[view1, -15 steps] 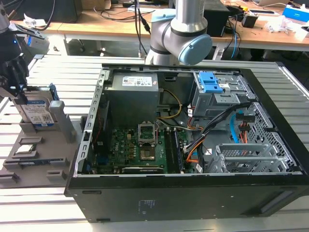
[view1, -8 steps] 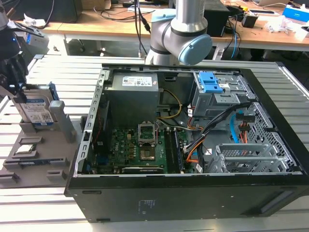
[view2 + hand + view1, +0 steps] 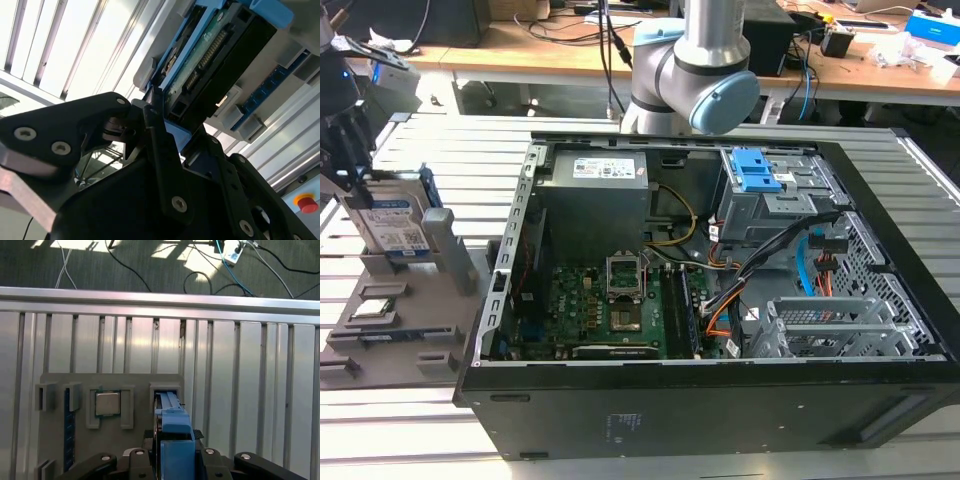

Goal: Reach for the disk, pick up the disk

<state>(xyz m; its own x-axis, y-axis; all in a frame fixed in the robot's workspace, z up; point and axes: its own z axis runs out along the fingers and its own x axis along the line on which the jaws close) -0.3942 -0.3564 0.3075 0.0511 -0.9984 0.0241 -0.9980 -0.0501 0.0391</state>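
Observation:
The disk [image 3: 398, 228], a silver drive with a blue-and-white label and a blue frame, stands on edge in a slot of the grey holder [image 3: 440, 345] at the exterior view's left. My gripper [image 3: 358, 192] comes down onto its top edge from above. In both wrist views the black fingers [image 3: 159, 142] press against either side of the disk's blue frame [image 3: 175, 440]. The gripper [image 3: 175, 455] is shut on the disk [image 3: 210, 60], whose lower end sits at the holder's slot [image 3: 165, 390].
An open black computer case [image 3: 720, 400] takes up the middle of the slatted metal table [image 3: 440, 150]. The arm's base [image 3: 695, 70] rises behind it. The holder also carries a square silver chip [image 3: 107, 403] and a blue strip [image 3: 69, 430]. Cables lie on the floor beyond the table's edge.

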